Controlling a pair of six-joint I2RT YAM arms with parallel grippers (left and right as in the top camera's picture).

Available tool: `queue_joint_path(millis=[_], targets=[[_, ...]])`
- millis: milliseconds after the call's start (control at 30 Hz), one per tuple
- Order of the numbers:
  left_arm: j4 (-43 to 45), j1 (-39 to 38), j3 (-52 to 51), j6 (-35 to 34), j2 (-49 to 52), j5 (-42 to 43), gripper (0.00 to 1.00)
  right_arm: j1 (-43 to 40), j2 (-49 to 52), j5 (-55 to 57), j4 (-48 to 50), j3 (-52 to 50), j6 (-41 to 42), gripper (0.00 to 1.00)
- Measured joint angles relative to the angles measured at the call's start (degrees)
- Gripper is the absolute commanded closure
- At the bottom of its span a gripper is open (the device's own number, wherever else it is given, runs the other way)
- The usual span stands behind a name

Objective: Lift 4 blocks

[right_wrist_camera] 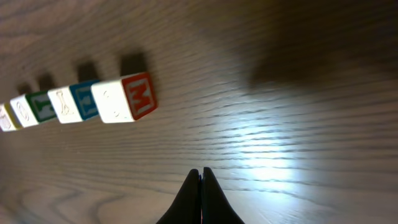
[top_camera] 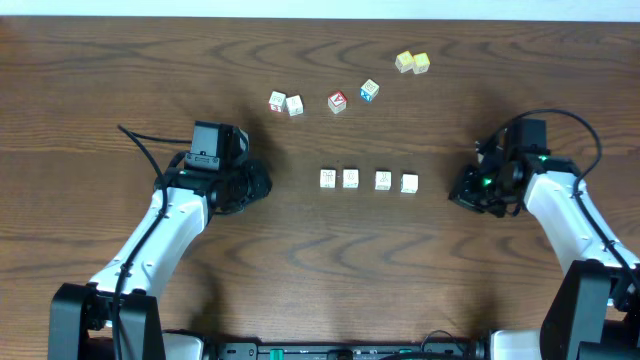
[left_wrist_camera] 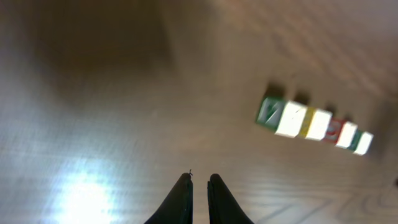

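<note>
Four cream-white blocks (top_camera: 351,178) line up in a row mid-surface (top_camera: 120,70), with coloured letters on their side faces. There's bare wood off both ends of the row. At its left end, the left end effector (left_wrist_camera: 199,182) is pinched nearly together, empty. At its right end, the right end effector (right_wrist_camera: 201,173) is clamped closed, empty.

You worked over a dark brown wood-grain worktop (top_camera: 320,260); a pale strip (top_camera: 320,8) ran along its far edge, and overhead light left a soft white glare (right_wrist_camera: 280,143) on the grain.
</note>
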Motion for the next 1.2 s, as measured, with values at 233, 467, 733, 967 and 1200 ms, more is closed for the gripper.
queue_joint_path(millis=[233,467,733,967,1200], targets=[[7.6,-0.1,0.0,-4.5,0.6,-2.6,0.93,0.4,0.0,-2.1,3.1,-2.0,-0.2,0.99],[11.6,-0.1,0.0,-5.3,6.6,-4.3,0.93,0.6,0.2,-3.3,6.4,-3.2,-0.4,0.99],[12.3,-0.1,0.0,-5.3,11.6,-2.1,0.92,1.2,2.2,-3.8,12.3,-3.3,2.1,0.99],[11.5,-0.1,0.0,-5.3,12.1,-0.4,0.92,3.8,5.1,-3.4,16.1,-3.3,5.9,0.99],[11.4,-0.1,0.0,-4.0,12.1,-0.3,0.93,4.0,9.5,-2.0,18.4,-3.3,7.8,0.99]])
